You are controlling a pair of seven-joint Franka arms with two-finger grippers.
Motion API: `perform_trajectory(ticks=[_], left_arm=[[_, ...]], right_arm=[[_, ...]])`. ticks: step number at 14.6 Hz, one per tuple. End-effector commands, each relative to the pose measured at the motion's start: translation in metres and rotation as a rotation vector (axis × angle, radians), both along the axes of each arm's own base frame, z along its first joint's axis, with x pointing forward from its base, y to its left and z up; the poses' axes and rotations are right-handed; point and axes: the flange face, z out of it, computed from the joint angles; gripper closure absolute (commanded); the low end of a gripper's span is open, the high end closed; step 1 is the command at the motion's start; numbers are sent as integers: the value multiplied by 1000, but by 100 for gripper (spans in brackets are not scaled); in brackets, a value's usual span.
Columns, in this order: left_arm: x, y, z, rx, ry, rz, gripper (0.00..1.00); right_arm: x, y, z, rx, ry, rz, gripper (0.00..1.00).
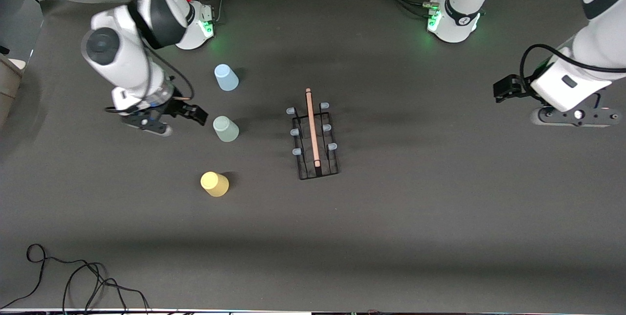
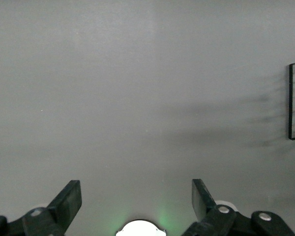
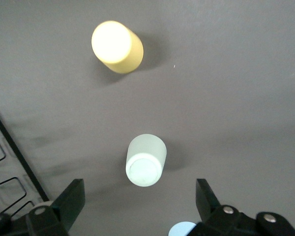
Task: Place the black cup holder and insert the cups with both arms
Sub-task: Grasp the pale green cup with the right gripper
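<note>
black cup holder [image 1: 316, 140] stood mid-table, prongs bare | three cups [image 1: 226, 128] upturned beside it | right claw [image 1: 164, 122] open, empty, near grey-green cup | left claw [image 2: 136, 204] open, empty

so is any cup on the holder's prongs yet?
No: all three cups stand on the table beside the black cup holder, whose prongs are bare.

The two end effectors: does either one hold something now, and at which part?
Nothing is held. The right end effector is open above the table beside the grey-green cup; the left end effector is open over bare table.
</note>
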Motion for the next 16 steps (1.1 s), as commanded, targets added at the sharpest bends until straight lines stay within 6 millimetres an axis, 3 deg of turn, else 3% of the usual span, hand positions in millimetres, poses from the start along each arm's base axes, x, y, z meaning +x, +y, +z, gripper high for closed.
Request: perform_trajectory(ticks=[1, 5, 7, 9, 13, 14, 15, 16], left_arm=[[-1, 21, -1, 5, -18, -6, 0], [3, 37, 5, 2, -32, 16, 0], [4, 44, 9, -2, -39, 10, 0], [5, 53, 15, -23, -49, -13, 0], [4, 51, 19, -22, -54, -16, 0], [4, 50, 19, -23, -54, -15, 0], [4, 49, 19, -23, -54, -12, 0], [5, 49, 19, -22, -56, -13, 0]], right_arm=[[-18, 19, -33, 52, -7, -32, 0], [-36, 31, -106, 34, -32, -5, 0], [-39, 30, -131, 23, -39, -4, 0], [-39, 29, -139, 18, -34, -4, 0], [-39, 27, -152, 10, -32, 0, 0], [-39, 28, -155, 9, -37, 3, 19], [-38, 28, -157, 9, -40, 6, 76], [-39, 28, -158, 9, -39, 6, 100]])
